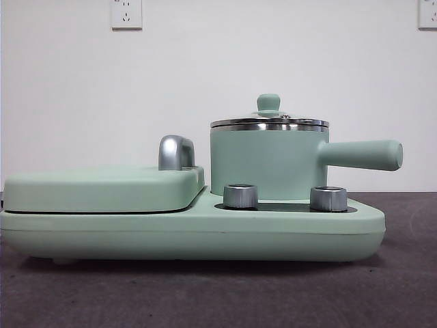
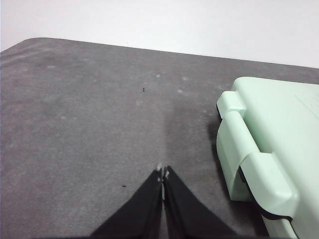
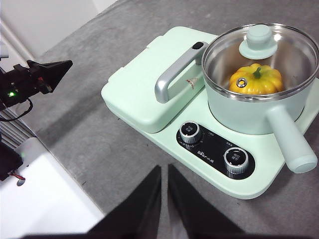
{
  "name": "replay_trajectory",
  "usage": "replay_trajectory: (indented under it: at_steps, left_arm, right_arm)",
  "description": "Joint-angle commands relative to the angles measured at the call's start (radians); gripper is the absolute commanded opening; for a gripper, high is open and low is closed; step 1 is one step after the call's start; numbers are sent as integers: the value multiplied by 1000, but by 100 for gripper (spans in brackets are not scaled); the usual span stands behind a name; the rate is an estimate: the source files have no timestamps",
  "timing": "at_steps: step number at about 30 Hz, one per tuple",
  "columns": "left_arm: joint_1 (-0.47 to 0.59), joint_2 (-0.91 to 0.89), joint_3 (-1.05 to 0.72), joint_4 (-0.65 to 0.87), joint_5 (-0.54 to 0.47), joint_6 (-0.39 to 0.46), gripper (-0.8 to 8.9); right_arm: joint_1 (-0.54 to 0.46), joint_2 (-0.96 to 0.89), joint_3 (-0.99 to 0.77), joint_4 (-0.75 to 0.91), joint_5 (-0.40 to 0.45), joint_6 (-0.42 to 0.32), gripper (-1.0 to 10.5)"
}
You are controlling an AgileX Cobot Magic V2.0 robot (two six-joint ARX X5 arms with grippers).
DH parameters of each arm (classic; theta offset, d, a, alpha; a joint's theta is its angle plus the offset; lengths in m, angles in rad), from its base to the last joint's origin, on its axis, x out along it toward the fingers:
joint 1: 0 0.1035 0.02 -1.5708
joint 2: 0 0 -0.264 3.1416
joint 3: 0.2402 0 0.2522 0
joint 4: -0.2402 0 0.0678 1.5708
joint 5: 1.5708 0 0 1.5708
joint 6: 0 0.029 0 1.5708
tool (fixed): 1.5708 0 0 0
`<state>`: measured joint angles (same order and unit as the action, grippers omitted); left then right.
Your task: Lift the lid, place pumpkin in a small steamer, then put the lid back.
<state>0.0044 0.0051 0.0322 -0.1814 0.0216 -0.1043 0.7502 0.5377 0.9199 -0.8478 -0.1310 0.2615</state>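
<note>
Grey felt covers the table (image 1: pixel 410 287), with a white wall (image 1: pixel 205 68) behind carrying two sockets, one (image 1: pixel 126 14) at the upper left. Over that felt the right gripper (image 3: pixel 163 172) hangs with its jaws nearly together, a thin slit between them, holding nothing; at its 12 to 1 o'clock lies the mint-green base (image 3: pixel 259 184) with two steel knobs, one (image 3: pixel 190 132) nearer the griddle and the other (image 3: pixel 236 160) below the handle. Beyond the knobs stands the small steamer (image 3: pixel 249 112), its long handle (image 3: pixel 291 144) pointing back toward the camera's side. The lid (image 3: pixel 259 42) sits on its rim, and through the glass the pumpkin (image 3: pixel 255 79) rests inside. At 11 o'clock is the griddle cover (image 3: pixel 144 89) with its chrome handle (image 3: pixel 174 72). The left gripper (image 2: pixel 163 172), jaws pressed together and empty, hovers over bare felt beside the base's end, touching nothing.
</note>
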Motion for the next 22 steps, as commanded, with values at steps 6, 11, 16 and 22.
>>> replay_trajectory:
  at_steps: [6, 11, 16, 22]
  left_arm:
    - [-6, -2, -19, -5, -4, 7, 6]
    - [-6, -2, -19, -6, -4, 7, 6]
    - [-6, -2, -19, -5, -4, 7, 6]
    - [-5, -2, -19, -6, -4, 7, 6]
  right_arm:
    - [9, 2, 9, 10, 0, -8, 19]
    - [9, 2, 9, 11, 0, -8, 19]
    - [9, 2, 9, 11, 0, -8, 19]
    - [-4, -13, -4, 35, 10, -8, 19]
